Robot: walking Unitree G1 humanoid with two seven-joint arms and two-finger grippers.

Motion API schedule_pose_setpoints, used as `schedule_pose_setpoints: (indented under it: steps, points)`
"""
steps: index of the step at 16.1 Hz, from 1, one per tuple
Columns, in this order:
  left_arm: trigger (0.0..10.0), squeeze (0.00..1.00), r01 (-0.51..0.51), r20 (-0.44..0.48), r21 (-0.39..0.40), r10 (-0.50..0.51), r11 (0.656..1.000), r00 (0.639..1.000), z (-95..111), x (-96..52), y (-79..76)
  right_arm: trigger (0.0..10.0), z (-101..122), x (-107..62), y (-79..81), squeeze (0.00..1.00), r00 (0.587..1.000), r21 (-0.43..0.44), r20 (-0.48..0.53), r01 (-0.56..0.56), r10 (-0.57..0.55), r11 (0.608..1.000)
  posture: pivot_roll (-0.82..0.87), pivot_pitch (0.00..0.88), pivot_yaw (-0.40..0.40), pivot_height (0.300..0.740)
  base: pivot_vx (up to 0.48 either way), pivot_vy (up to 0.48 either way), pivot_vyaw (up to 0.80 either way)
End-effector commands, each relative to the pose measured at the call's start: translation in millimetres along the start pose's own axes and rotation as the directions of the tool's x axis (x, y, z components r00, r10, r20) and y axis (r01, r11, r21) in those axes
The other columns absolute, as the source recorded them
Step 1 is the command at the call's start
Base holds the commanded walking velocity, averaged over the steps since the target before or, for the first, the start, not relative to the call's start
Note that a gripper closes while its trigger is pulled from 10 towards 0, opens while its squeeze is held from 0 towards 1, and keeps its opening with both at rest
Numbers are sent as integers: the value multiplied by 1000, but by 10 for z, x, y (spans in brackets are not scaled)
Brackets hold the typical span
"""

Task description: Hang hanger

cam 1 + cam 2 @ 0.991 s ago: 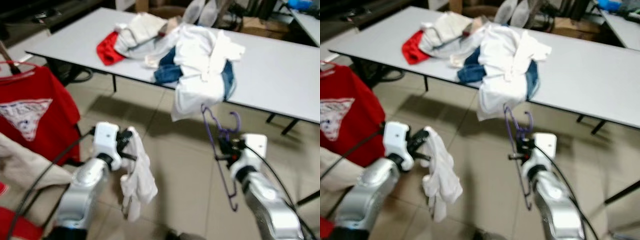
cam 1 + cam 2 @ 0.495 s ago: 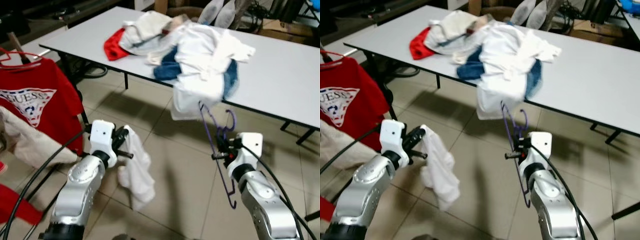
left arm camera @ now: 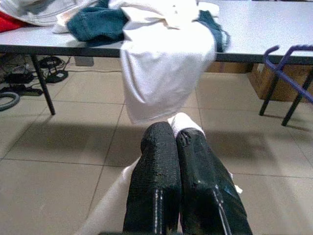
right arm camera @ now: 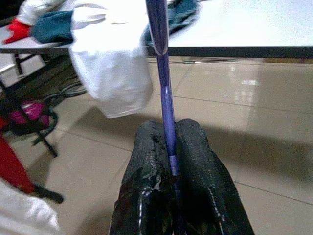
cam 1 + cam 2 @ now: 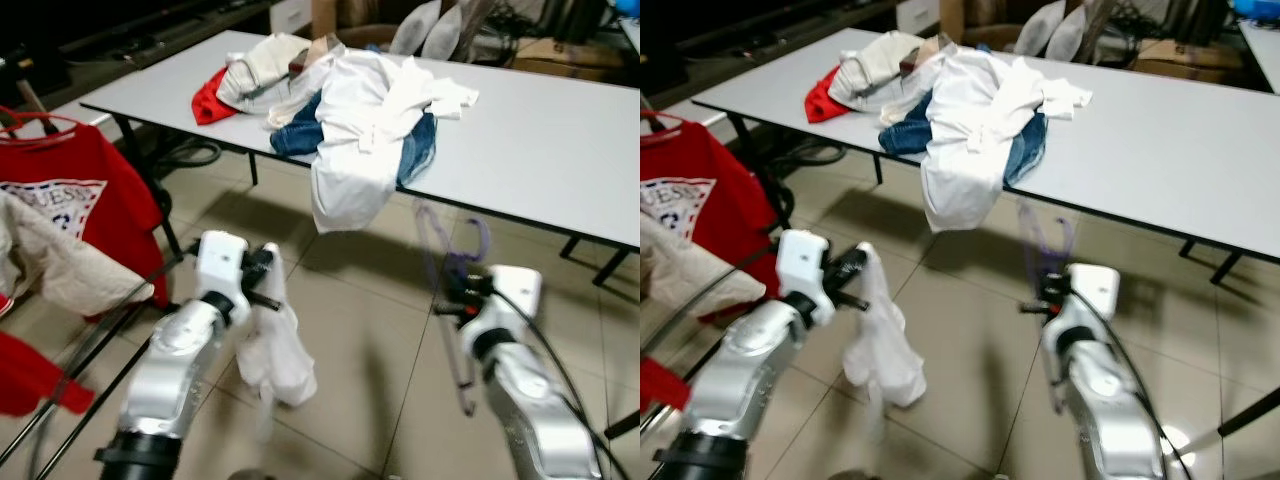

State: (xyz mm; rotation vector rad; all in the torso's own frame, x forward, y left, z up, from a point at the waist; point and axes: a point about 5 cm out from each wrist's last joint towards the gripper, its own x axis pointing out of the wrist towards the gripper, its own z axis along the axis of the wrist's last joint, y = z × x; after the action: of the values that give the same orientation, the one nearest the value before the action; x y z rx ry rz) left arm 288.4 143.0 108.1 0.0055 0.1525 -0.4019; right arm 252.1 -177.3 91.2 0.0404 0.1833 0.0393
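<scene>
Two grippers are at work low in the frame: the left gripper (image 5: 262,283) is clamped on a white garment (image 5: 275,350) at lower centre-left, and the right gripper (image 5: 452,297) pinches a purple hanger (image 5: 450,290) at lower right. Beyond, at upper centre, a grey table (image 5: 540,130) bears a clothes pile (image 5: 350,110).

Glossy tiled floor (image 4: 274,98), matt grey table (image 5: 540,130), soft cloth garments (image 5: 360,130), smooth purple hanger (image 4: 164,73).

A long grey table (image 5: 540,140) stood on a beige tiled floor (image 5: 350,330), carrying a heap of clothes (image 5: 350,110). Cardboard boxes (image 5: 1160,55) were behind.
</scene>
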Motion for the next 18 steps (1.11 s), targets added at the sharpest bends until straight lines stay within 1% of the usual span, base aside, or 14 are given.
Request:
schedule_pose_setpoints:
  steps: [1,3,5,6,8,9,10,12,15,18]
  points:
    - [10000,0,-15,19,16,14,1000,1000,46,0,49,10000,-2,0,27,0,1000,24,-7,-16,17,1000,-15,38,27,740,0,-240,-800]
    - [10000,0,-24,21,-21,25,999,999,40,19,24,10000,11,0,-18,0,1000,11,-9,-9,9,1000,-14,40,17,740,0,0,-800]
    - [10000,0,-49,23,-41,50,998,999,38,1,23,10000,4,-7,-40,0,1000,12,-17,-6,6,1000,-11,42,7,740,0,0,-800]
    - [10000,0,-58,23,-41,59,997,998,26,-35,37,10000,-5,-8,-29,0,1000,11,-24,-13,13,1000,-9,43,-1,740,0,0,-800]
    - [10000,0,-80,22,-31,80,996,997,18,-62,74,10000,-2,-6,-6,0,999,12,-29,-24,24,1000,-11,43,-7,740,0,0,-800]
    - [10000,0,-91,43,-41,92,995,995,45,-67,99,10000,6,-10,1,0,999,7,-30,-33,33,999,-8,34,-13,740,0,0,-800]
    - [10000,0,-90,67,-51,94,995,993,88,-66,110,10000,23,-27,1,0,999,-1,-30,-43,43,999,-6,32,-14,740,0,0,-800]
    - [10000,0,-66,76,-57,70,996,995,119,-55,91,10000,69,-34,-27,0,998,-45,-17,-64,63,997,3,19,-9,740,302,0,-800]
    - [10000,0,-63,80,-47,67,997,995,155,-44,88,10000,154,22,-71,0,999,-56,12,-43,44,997,6,19,-12,740,358,0,0]
    - [10000,0,-67,84,-45,71,997,994,167,-48,107,10000,165,17,-49,0,998,-73,9,-53,54,996,-10,20,-18,740,358,0,0]
